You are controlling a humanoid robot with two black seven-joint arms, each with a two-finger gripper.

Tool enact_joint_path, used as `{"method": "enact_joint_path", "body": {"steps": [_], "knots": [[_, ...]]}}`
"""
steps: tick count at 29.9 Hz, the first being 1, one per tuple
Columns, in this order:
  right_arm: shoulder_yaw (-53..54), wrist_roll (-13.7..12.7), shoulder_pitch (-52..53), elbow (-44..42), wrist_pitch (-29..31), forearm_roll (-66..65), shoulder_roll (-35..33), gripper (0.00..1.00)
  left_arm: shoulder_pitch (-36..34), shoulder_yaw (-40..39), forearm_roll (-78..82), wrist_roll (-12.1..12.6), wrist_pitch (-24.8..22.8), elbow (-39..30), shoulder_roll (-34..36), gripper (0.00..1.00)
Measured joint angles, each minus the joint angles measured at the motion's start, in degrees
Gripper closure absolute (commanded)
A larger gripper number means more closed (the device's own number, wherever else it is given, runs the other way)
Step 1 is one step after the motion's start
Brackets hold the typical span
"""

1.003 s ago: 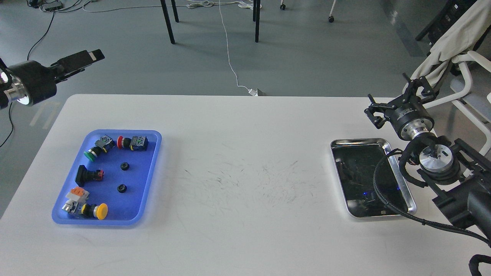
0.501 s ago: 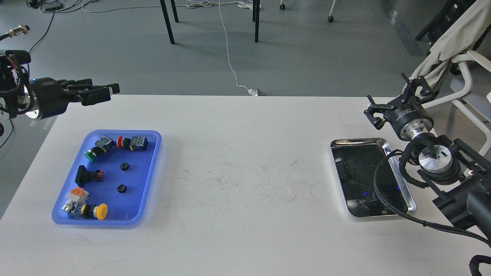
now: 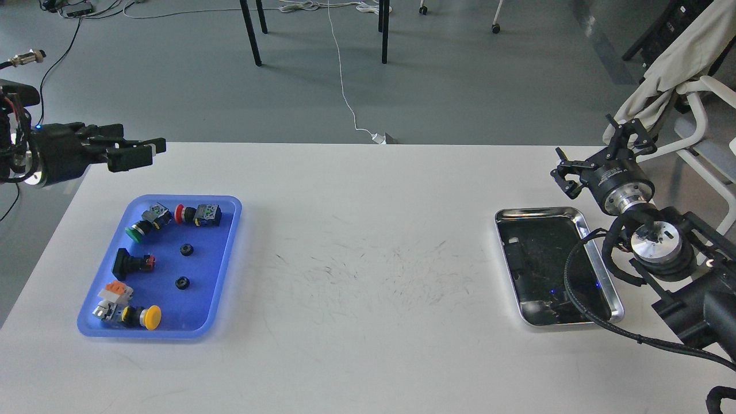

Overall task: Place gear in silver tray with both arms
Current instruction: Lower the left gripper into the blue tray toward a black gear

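Two small black gears (image 3: 186, 249) (image 3: 183, 282) lie in the blue tray (image 3: 227, 261) at the left of the table. The silver tray (image 3: 609, 282) sits at the right, its dark bottom holding only reflections. My left gripper (image 3: 148, 150) hovers above the table's back left corner, beyond the blue tray, pointing right; its fingers show a narrow gap with nothing between them. My right gripper (image 3: 591, 148) hangs just behind the silver tray's far right corner, fingers spread wide and empty. The right arm's cable crosses the tray's right rim.
The blue tray also holds several push buttons, among them a green one (image 3: 138, 230), a red one (image 3: 192, 214) and a yellow one (image 3: 144, 317). A white chair with a cloth (image 3: 678, 69) stands beside the table's right edge. Table legs and cables are on the floor beyond.
My left gripper has dropped from high at the far left and levelled out by the table's back left corner. The right gripper has shifted slightly to the right.
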Motion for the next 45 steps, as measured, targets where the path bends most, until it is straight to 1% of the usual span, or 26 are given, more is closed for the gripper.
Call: {"method": "enact_joint_path", "body": {"steps": [3, 7, 10, 15, 23, 25, 30, 39, 45], "knots": [[-0.2, 0.0, -0.01, 0.0, 0.01, 0.0, 0.04, 0.01, 0.25, 1.39, 1.41, 0.01, 0.48, -1.7, 1.3, 0.01], [-0.35, 0.0, -0.01, 0.0, 0.01, 0.0, 0.06, 0.01, 0.44, 3.6, 5.79, 0.01, 3.66, -3.4, 1.62, 0.02], [-0.43, 0.01, -0.01, 0.0, 0.01, -0.05, 0.06, 0.01, 0.46, 5.13, 7.67, 0.0, 5.07, -4.58, 1.59, 0.02], [-0.45, 0.06, -0.04, 0.0, -0.05, -0.09, -0.09, 0.01, 0.8, 8.72, 10.49, 0.0, 7.62, -8.42, 1.89, 0.02], [-0.28, 0.03, -0.08, 0.03, -0.51, -0.1, 0.02, 0.01, 2.19, 13.94, 12.53, 0.0, 12.39, -10.92, 1.15, 0.03], [-0.28, 0.03, -0.11, 0.03, -0.52, -0.1, 0.07, 0.01, 2.91, 14.39, 13.07, 0.0, 13.2, -10.79, 0.73, 0.06], [-0.27, 0.02, -0.24, 0.03, -0.52, -0.1, 0.29, 0.01, 3.61, 14.62, 14.08, 0.01, 14.31, -9.97, -0.46, 0.07], [-0.27, 0.08, -0.24, -0.02, -0.59, -0.1, -0.19, 0.01, 3.83, 15.65, 14.16, 0.01, 15.51, -4.97, -5.09, 0.1], [-0.34, 0.07, -0.25, 0.01, -0.58, -0.1, -0.23, 0.01, 6.19, 15.73, 14.21, 0.01, 18.77, -0.73, -7.62, 0.13]]}}
